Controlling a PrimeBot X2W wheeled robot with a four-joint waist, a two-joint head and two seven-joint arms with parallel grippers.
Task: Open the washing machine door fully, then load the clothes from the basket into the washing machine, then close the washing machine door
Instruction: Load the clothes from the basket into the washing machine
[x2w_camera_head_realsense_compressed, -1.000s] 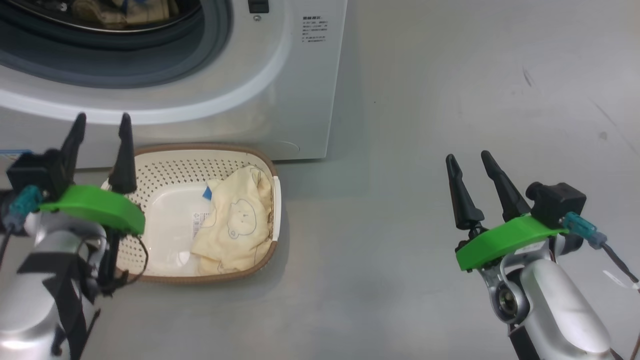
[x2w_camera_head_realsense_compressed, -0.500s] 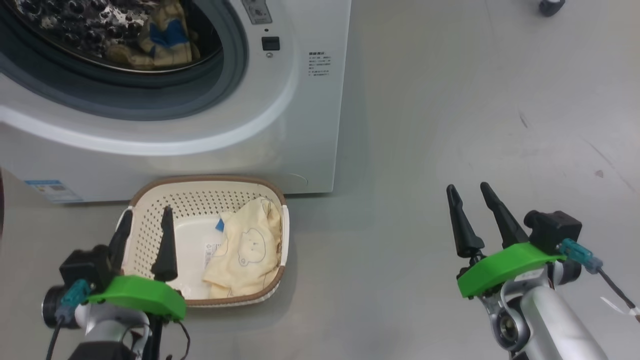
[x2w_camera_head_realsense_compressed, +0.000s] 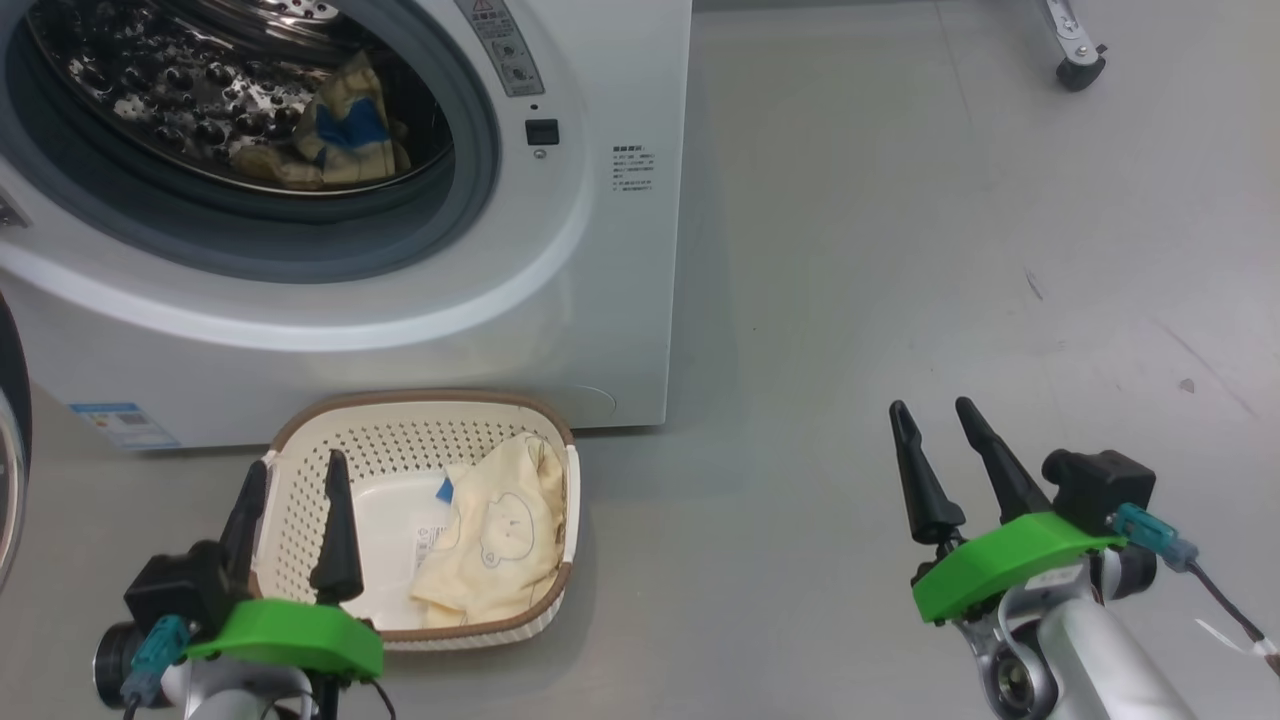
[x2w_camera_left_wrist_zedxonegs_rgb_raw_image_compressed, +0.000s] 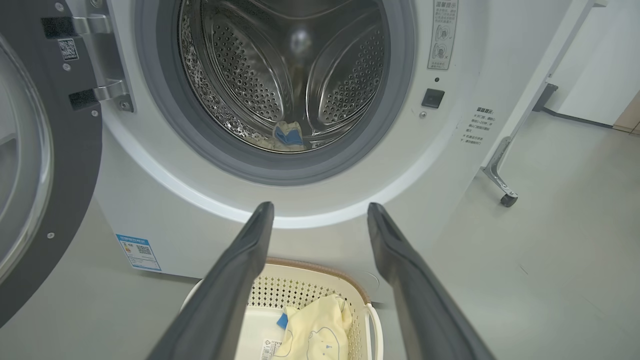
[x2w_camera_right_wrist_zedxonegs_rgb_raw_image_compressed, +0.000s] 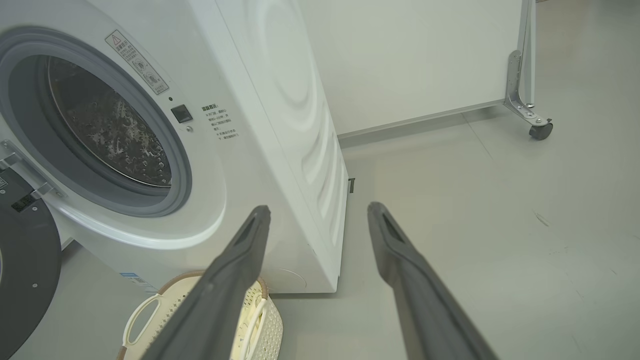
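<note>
The white washing machine (x2w_camera_head_realsense_compressed: 600, 260) stands with its door (x2w_camera_left_wrist_zedxonegs_rgb_raw_image_compressed: 60, 165) swung wide to the left on its hinges. In the steel drum lies one cream garment with a blue patch (x2w_camera_head_realsense_compressed: 345, 130). The cream basket (x2w_camera_head_realsense_compressed: 330, 450) sits on the floor in front of the machine, and a pale bear-print piece of the clothes (x2w_camera_head_realsense_compressed: 495, 540) lies in its right half. My left gripper (x2w_camera_head_realsense_compressed: 298, 465) hovers open over the basket's near left side, holding nothing. My right gripper (x2w_camera_head_realsense_compressed: 931, 406) stands open and empty above bare floor, well to the right of the basket.
Grey floor stretches right of the machine. A metal leg on a caster (x2w_camera_head_realsense_compressed: 1075, 50) carrying a white partition panel (x2w_camera_right_wrist_zedxonegs_rgb_raw_image_compressed: 410, 55) stands behind the machine's right side. The open door's black rim (x2w_camera_head_realsense_compressed: 10, 450) reaches the head view's left edge.
The head camera has tilted up, showing more of the drum. My left gripper has drawn back from the basket's far left rim to its near left side. Both grippers stay open.
</note>
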